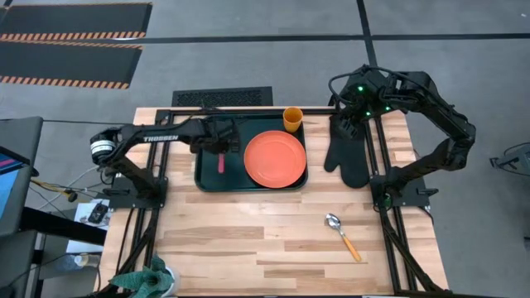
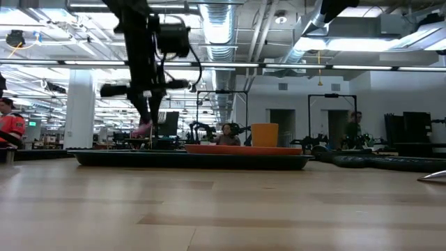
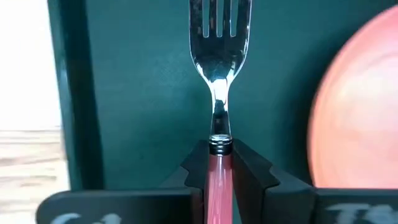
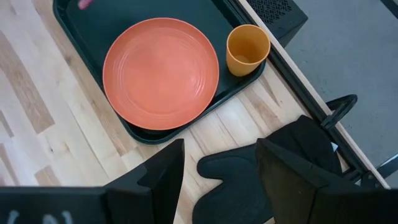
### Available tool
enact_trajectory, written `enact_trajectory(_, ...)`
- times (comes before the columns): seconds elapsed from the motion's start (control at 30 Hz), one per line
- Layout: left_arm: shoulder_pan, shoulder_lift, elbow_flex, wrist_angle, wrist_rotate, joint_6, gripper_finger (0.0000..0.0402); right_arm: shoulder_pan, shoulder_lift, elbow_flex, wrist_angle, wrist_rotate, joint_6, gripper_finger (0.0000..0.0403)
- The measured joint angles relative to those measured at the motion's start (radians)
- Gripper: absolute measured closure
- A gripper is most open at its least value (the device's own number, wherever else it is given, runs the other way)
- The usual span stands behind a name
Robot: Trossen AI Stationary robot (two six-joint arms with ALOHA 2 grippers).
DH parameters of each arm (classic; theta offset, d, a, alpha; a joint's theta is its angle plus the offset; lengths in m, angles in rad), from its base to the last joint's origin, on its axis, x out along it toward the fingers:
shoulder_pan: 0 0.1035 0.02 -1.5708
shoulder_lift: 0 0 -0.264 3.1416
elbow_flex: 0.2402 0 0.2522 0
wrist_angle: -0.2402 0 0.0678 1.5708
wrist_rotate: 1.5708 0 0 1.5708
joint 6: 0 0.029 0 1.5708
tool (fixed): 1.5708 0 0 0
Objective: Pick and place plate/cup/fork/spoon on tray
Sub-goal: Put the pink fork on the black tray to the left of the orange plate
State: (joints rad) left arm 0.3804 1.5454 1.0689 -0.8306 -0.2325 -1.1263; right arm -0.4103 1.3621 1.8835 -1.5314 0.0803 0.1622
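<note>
The left gripper [image 3: 219, 180] is held over the tray [image 1: 207, 170]; its fingers [image 3: 252, 171] are clamped on the red-pink handle of the fork [image 3: 217, 81], whose tines project ahead of the fingertips above the tray floor. The plate [image 1: 275, 157] is seen in the tray beside the fork, the cup [image 1: 292, 118] at the tray's corner. The right gripper [image 4: 219, 171] is held with fingers spread above the oven mitt [image 1: 348, 153]. The spoon [image 1: 342, 233] lies on the worktop [image 1: 248, 240], well apart from both.
</note>
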Motion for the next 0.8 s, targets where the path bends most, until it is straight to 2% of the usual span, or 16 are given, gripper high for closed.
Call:
enact_trajectory(0.17, 0.026, 0.013, -0.088, 0.151, 0.078, 0.014, 0.0372, 0.000, 0.000, 0.000, 0.000, 0.000, 0.013, 0.0182)
enact_trajectory(0.8, 0.000, 0.186, -0.104, 0.205, 0.146, -0.014, 0.0369, -0.005, 0.000, 0.000, 0.021, 0.000, -0.003, 0.0182)
